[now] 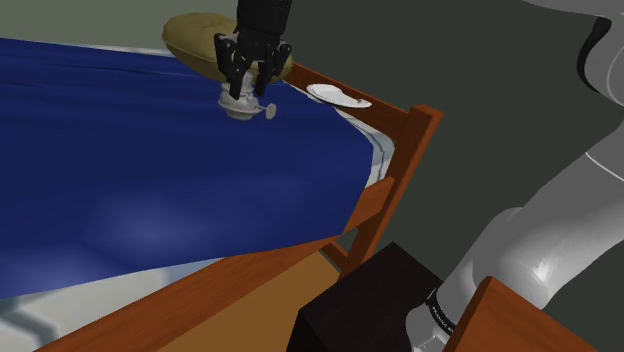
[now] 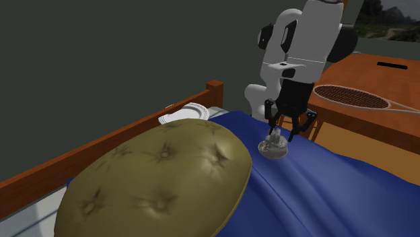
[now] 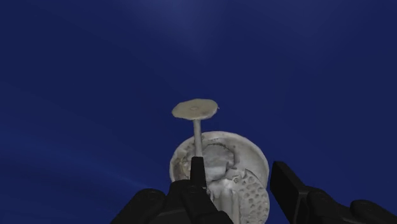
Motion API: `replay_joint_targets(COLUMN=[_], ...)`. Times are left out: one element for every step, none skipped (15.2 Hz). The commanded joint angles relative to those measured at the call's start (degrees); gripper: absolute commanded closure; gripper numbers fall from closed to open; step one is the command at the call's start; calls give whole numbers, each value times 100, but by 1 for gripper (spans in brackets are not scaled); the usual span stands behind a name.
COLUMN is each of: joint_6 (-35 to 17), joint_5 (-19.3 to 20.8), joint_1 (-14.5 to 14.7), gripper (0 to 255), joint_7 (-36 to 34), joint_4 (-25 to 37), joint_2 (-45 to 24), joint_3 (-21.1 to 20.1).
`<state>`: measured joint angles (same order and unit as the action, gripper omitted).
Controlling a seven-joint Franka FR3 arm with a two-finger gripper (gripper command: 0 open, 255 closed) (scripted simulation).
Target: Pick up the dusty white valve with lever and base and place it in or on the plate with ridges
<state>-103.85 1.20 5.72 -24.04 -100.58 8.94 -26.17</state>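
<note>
Item: white valve on the blue bedspread; our pincer straddles it, jaws apart, unclamped. White plate at its three o'clock, shoulder view. We judge grasp, lift, placement outstanding.

You could not see the near side of the valve in the wrist view: one finger of the gripper covered it. In the second exterior view, the olive cushion hid part of the plate.
</note>
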Motion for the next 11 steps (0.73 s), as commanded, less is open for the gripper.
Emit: replay_joint_targets(joint_6=[1, 81, 161, 241, 322, 404, 486, 568, 652, 735, 820], joint_5=[-11, -4, 4, 14, 24, 34, 46, 59, 72, 87, 102], joint_1=[1, 0, -2, -2, -3, -4, -4, -4, -4, -3, -1], gripper=[255, 255, 255, 255, 255, 255, 255, 255, 255, 255, 255], joint_7=[6, 6, 5, 2, 0, -2, -6, -10, -14, -19, -24], joint_4=[-31, 64, 160, 262, 363, 466, 571, 679, 789, 901, 1015], joint_2=[-1, -18, -36, -59, -82, -106, -133, -161, -190, -222, -256], joint_3=[2, 1, -2, -5, -9, -13, -18, -23, -29, -35, -42])
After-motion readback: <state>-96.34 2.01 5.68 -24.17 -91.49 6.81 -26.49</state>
